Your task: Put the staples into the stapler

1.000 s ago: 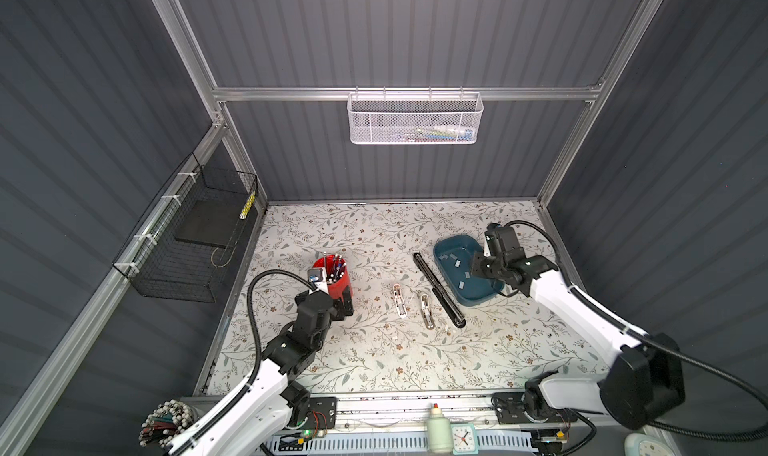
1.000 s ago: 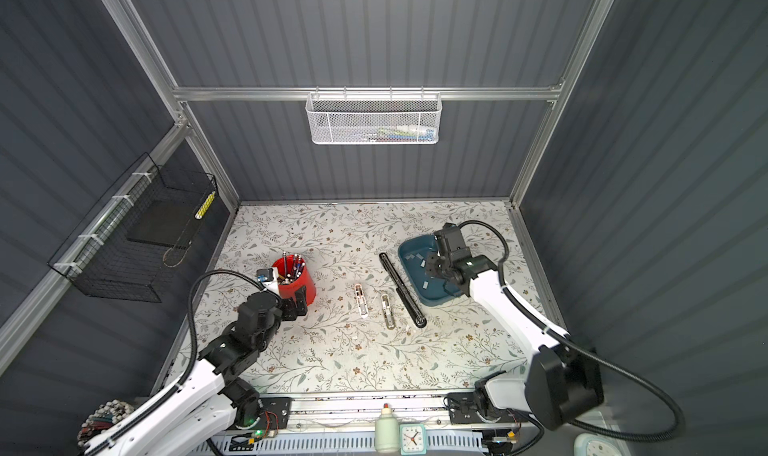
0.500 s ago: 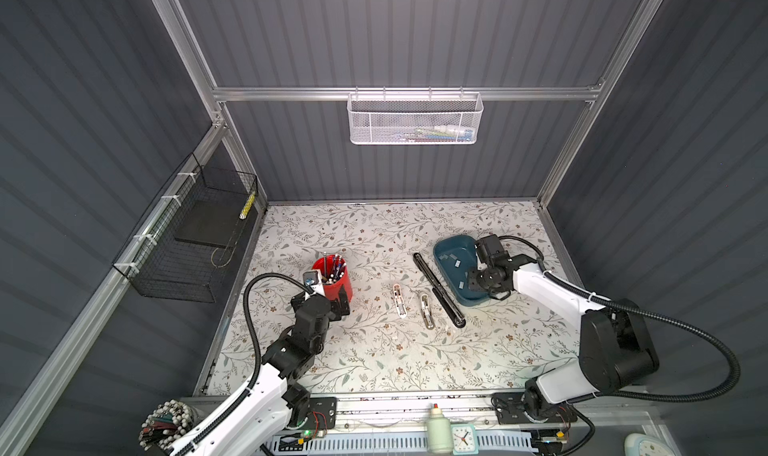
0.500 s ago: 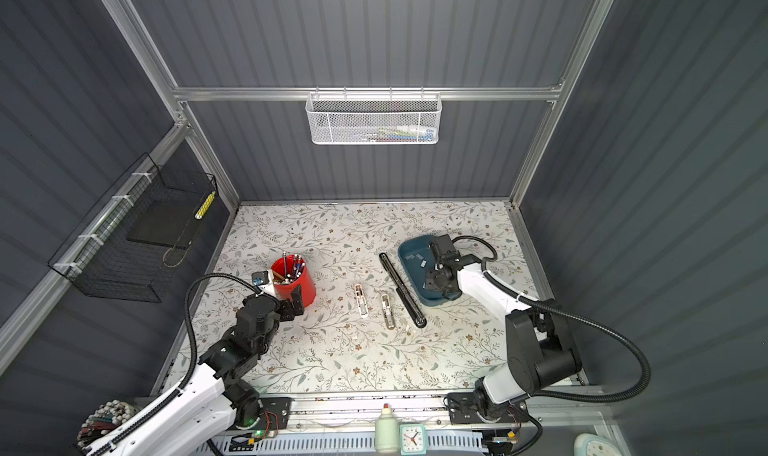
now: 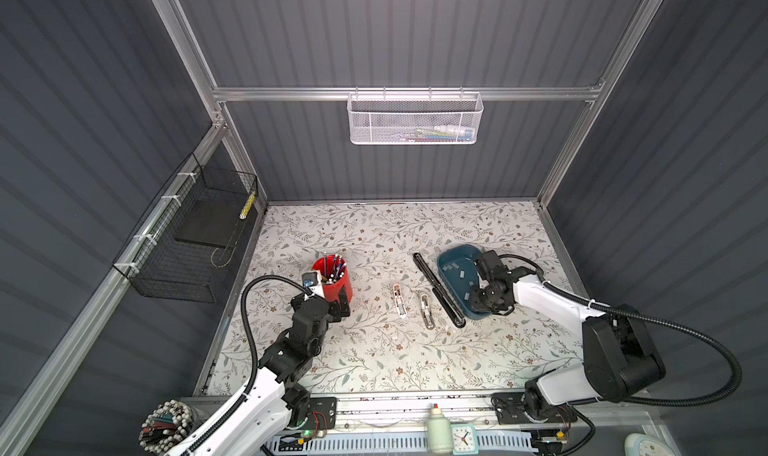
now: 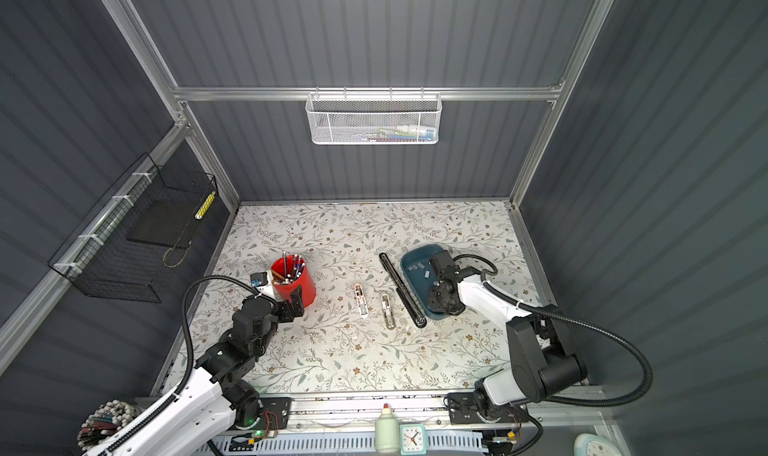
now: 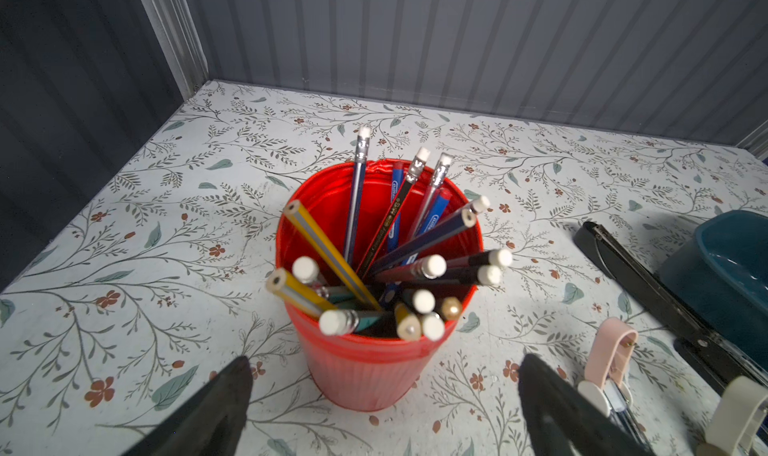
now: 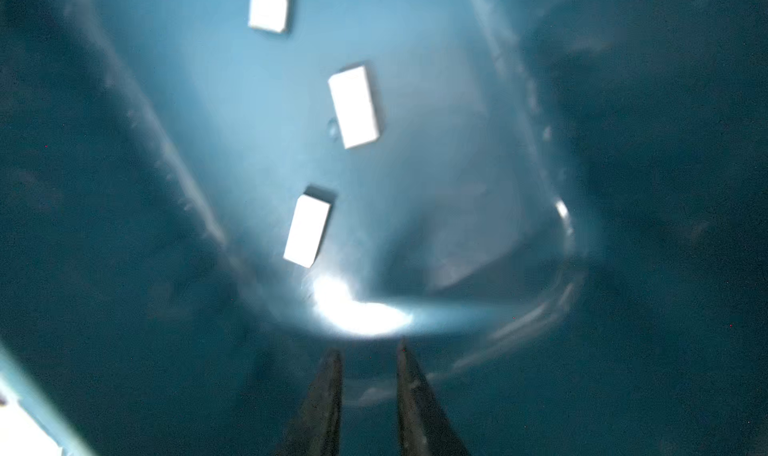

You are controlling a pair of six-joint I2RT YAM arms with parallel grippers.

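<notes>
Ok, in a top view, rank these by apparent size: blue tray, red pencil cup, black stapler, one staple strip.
1. blue tray
2. red pencil cup
3. black stapler, longer than the cup but far thinner, so this pair is close
4. staple strip, clearly smallest

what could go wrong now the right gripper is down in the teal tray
The right gripper, jaws narrowly apart and empty, sits short of the small flat grey staple strips in the dark teal plastic tray; closing here likely catches nothing.
The strips lie flat on the smooth floor; the tips may skid off.
The open left gripper sits right by the red cup of pencils; a swing could tip it.
</notes>
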